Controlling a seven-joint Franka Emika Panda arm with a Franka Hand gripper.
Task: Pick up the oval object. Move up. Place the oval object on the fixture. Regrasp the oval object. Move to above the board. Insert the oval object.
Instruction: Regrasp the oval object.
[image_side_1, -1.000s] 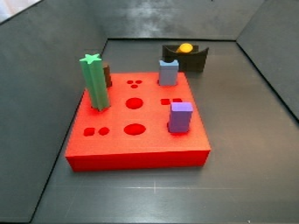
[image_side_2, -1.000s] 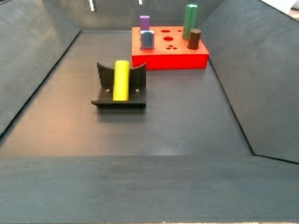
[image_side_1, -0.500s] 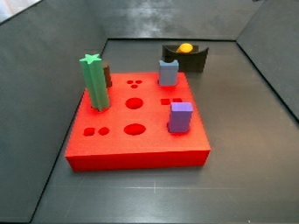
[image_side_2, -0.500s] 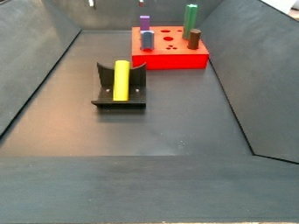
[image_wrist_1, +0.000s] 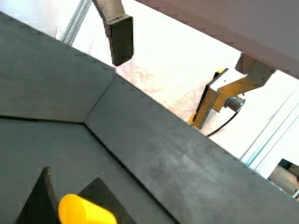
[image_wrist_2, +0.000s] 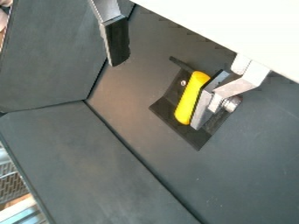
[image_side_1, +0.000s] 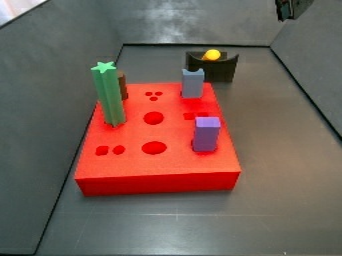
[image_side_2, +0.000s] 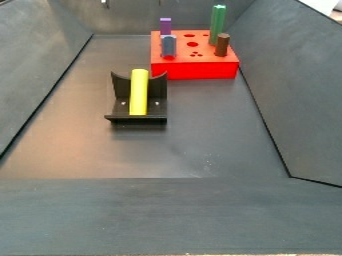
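The yellow oval object (image_side_2: 138, 90) lies on its side in the cradle of the dark fixture (image_side_2: 134, 116), apart from the red board (image_side_2: 201, 68). In a side view it shows end-on (image_side_1: 211, 55) on the fixture (image_side_1: 222, 69) behind the board (image_side_1: 154, 170). My gripper (image_wrist_2: 172, 63) is open and empty, high above the fixture. The oval object (image_wrist_2: 191, 96) and the fixture (image_wrist_2: 166, 107) show far below between the fingers. In a wrist view (image_wrist_1: 181, 61) only the peg's end (image_wrist_1: 84, 211) shows. A fingertip (image_side_1: 285, 8) shows at the frame's top right.
On the board stand a green star-topped post (image_side_1: 108, 95), a purple square peg (image_side_1: 206, 134) and a blue-grey peg (image_side_1: 193, 82). Dark sloping walls (image_side_2: 47, 90) enclose the floor on all sides.
Part of the gripper has come into view at the top right of a side view. The oval object, fixture and board have not moved.
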